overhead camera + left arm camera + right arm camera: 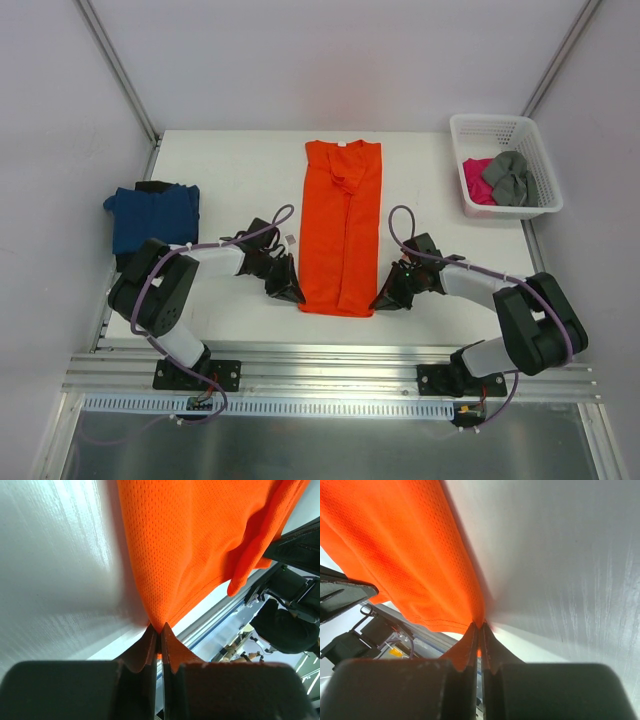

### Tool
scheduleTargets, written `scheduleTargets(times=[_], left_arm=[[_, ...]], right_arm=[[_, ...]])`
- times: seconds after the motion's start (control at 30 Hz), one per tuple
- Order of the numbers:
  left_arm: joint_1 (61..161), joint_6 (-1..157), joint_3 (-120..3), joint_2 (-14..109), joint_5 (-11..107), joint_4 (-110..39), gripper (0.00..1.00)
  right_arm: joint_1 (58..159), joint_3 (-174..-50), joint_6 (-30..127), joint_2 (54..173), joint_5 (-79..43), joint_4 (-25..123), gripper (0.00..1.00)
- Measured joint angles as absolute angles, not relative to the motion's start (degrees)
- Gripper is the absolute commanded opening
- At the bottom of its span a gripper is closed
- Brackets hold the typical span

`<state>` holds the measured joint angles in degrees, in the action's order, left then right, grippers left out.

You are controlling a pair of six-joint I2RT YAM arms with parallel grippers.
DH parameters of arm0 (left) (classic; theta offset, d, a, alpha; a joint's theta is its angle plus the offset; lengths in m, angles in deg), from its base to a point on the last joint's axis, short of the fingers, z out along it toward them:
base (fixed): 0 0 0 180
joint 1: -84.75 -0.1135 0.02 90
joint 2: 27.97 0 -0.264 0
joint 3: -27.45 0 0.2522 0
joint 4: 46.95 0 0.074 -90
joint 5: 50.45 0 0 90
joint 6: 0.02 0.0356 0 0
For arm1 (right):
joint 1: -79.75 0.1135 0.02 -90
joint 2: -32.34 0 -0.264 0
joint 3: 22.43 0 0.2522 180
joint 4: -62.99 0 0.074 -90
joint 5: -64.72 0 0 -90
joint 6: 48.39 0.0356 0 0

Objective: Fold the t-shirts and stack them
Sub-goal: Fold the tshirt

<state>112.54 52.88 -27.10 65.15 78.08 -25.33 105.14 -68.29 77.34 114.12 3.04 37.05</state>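
Across the white bench (240, 170) lay the orange t-shirt (340, 230), lengthwise at its middle. Both arms crouched low, elbows out, the left end effector (296, 296) and right end effector (381, 302) each pinched tight on a near hem corner. Far right, the basket (490, 125) held a pink t-shirt (476, 182) and a grey t-shirt (508, 178).

White table (230, 180) — pale walls (340, 60) around, aluminium posts (120, 70) at far corners, rail (330, 365) along near edge.

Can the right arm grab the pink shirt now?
Probably not yet: its tool is shut on the orange shirt. Otherwise the way to the pink shirt in the basket looks free.
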Motion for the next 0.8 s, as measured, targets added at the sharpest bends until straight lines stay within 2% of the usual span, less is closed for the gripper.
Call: scheduleTargets(times=[0.33,0.8], left_arm=[[112.5,54.4,-28.8,64.0,78.1,-24.3,0.00],[112.0,60.1,-34.2,56.3,78.1,-20.0,0.00]], right_arm=[[102.4,-72.8,72.4,111.6,2.6,32.3,0.01],[100.0,-77.8,66.5,106.6,1.9,28.3,0.01]])
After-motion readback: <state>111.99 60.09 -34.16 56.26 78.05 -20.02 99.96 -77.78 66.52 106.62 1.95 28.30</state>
